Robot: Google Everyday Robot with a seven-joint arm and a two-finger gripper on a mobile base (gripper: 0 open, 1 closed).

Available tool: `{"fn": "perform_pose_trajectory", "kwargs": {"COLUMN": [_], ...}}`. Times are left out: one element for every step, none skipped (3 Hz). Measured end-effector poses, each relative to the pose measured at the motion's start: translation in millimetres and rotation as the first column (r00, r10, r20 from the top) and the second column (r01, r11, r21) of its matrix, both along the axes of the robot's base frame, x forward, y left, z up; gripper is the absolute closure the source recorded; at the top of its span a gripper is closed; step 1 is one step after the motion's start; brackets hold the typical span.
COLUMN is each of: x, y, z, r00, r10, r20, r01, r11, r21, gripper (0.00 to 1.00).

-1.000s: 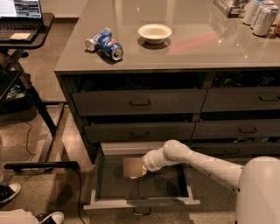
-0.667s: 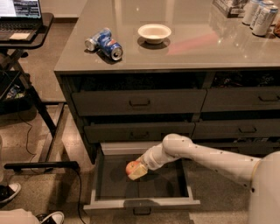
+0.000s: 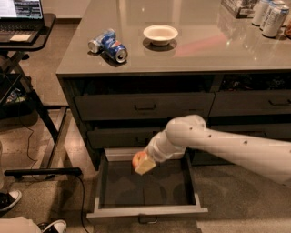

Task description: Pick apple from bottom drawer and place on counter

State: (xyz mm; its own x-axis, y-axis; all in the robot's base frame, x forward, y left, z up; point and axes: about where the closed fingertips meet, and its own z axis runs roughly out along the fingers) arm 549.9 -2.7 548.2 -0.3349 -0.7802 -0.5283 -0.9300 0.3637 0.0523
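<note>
Nothing legible, folks. The blue can (image 3: 109, 44) lying on the bench (image 3: 204, 52), upper left: red-and-white mark, letters unreadable. The laptop screen (image 3: 20, 8), top left corner: rows of text, too small. The pincer (image 3: 143, 164), lower centre over the open bottom drawer (image 3: 154, 190), clamps the apple (image 3: 137, 159).

Office-like room, laptop (image 3: 20, 12) on desk (image 3: 45, 34), cabinet (image 3: 145, 107) with cans (image 3: 111, 44), end effector (image 3: 143, 164) holding apple (image 3: 137, 159) over bottom drawer (image 3: 145, 212)

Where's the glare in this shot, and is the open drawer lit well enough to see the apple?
Camera view: lights glare off the counter, with a pinkish streak right of the white bowl; camera view: the bottom drawer is shadowed inside, yet the apple shows, clamped in the gripper over the drawer.
</note>
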Motion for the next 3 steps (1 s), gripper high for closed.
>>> {"fn": "perform_pose_trajectory", "kwargs": {"x": [9.7, 9.8, 18.9], "y": [-2.6, -2.6, 0.9], "z": [40.1, 40.2, 59.3], "r00": [0.9974, 0.9974, 0.9939], "r10": [0.001, 0.001, 0.023], "r20": [0.072, 0.073, 0.108], "r01": [0.001, 0.001, -0.021], "r11": [1.0, 1.0, 1.0], "r21": [-0.025, -0.025, -0.015], "gripper": [1.0, 1.0, 1.0]}}
